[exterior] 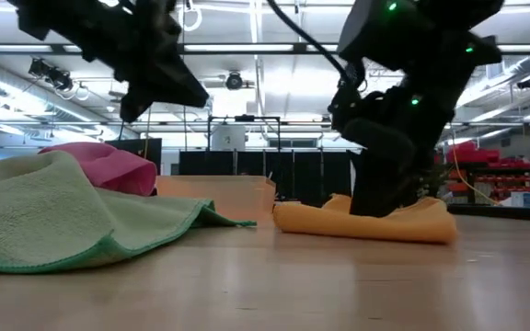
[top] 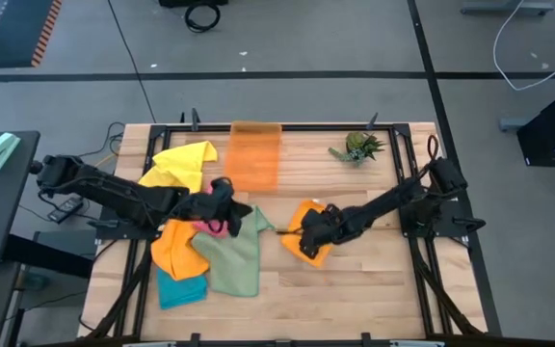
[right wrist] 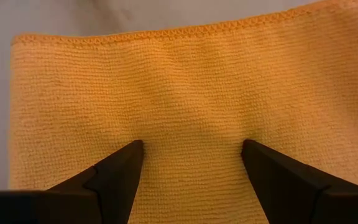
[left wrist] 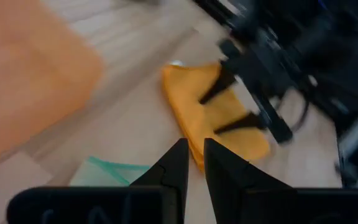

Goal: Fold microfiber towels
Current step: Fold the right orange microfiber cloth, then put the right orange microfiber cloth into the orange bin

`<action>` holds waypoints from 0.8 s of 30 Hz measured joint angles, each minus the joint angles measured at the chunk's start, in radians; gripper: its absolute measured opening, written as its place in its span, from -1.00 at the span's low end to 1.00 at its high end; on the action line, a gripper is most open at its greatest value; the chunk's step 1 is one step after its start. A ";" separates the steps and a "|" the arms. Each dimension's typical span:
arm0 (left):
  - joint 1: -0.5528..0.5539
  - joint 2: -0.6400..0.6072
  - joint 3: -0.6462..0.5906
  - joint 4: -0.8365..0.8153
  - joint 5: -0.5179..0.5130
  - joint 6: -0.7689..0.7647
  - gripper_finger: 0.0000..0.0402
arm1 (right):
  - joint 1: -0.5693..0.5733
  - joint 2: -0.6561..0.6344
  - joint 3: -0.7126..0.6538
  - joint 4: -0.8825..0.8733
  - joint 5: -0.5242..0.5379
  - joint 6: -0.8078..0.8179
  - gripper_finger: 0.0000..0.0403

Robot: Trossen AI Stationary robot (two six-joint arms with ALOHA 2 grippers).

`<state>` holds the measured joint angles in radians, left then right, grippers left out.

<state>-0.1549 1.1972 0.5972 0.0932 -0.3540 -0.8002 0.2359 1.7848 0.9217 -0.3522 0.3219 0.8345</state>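
A folded orange towel (top: 308, 231) lies flat on the table right of centre; it also shows in the low view (exterior: 366, 222). My right gripper (top: 306, 234) stands open on top of it (right wrist: 191, 149). My left gripper (top: 234, 204) is shut and empty (left wrist: 194, 165). It is raised above a pile of loose towels: pink (top: 210, 226), sage green (top: 234, 255), orange (top: 176, 249) and teal (top: 179, 287). A yellow towel (top: 181, 164) lies crumpled behind the pile. My right gripper has its two spread fingertips (right wrist: 132, 152) set on the folded orange towel's top face (right wrist: 191, 124), a little in from a stitched edge (right wrist: 166, 32). The fingers come from above, slanting down from the table's right side. The towel lies flat on the table under them.
A see-through orange tray (top: 254, 154) sits at the far middle and a small spiky green plant (top: 359, 146) at the far right. Bare wood lies along the near edge (top: 355, 299).
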 joint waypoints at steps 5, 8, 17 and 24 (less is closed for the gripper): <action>0.067 0.029 0.000 0.011 0.011 -0.153 -0.71 | -0.074 -0.126 -0.004 -0.008 -0.120 -0.060 0.43; 0.103 0.074 -0.001 0.039 0.070 -0.195 -0.64 | -0.092 -0.244 -0.003 -0.109 -0.123 0.016 0.43; 0.199 0.327 0.050 0.181 0.358 -0.228 -0.22 | 0.138 -0.519 -0.146 -0.293 -0.025 0.705 0.43; 0.185 0.522 0.206 0.176 0.425 -0.095 -0.01 | 0.316 -0.581 -0.398 -0.076 0.203 1.094 0.43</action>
<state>0.0304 1.7194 0.8035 0.2694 0.0708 -0.8949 0.5523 1.2038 0.5240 -0.4286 0.5249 1.9284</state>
